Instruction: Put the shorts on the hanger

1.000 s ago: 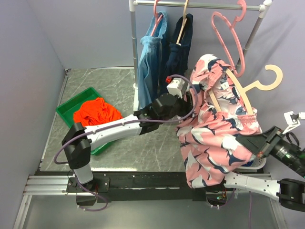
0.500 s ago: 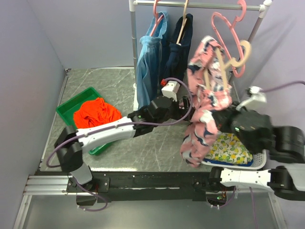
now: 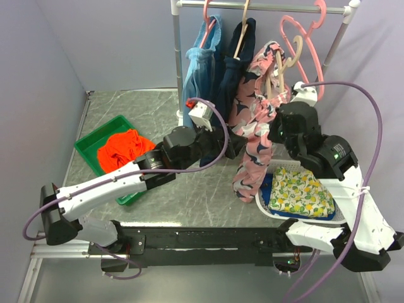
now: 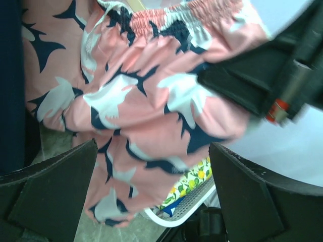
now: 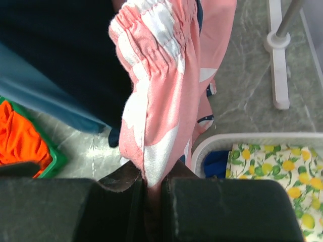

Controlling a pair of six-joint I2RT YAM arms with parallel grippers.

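Note:
The pink shorts [image 3: 254, 123] with navy and white shapes hang draped on the beige hanger [image 3: 291, 53], close under the rail beside the pink hangers. My right gripper [image 3: 276, 126] is shut on the shorts' cloth just below the elastic waistband, seen in the right wrist view [image 5: 154, 186], with the fabric [image 5: 151, 91] pinched between the fingers. My left gripper [image 3: 237, 144] is open and empty just left of the shorts. In the left wrist view the shorts [image 4: 151, 96] fill the space ahead of its spread jaws [image 4: 151, 196] without touching them.
The clothes rack [image 3: 259, 6] holds a light-blue garment [image 3: 199, 76], a navy garment [image 3: 237, 63] and pink hangers [image 3: 309, 44]. A white basket [image 3: 278, 211] with lemon-print cloth [image 3: 303, 192] sits front right. A green tray [image 3: 95, 148] with orange cloth [image 3: 126, 148] sits left.
My right arm has swung back and left, carrying the shorts and hanger from the front right up to the rail. My left gripper has drawn back to the left.

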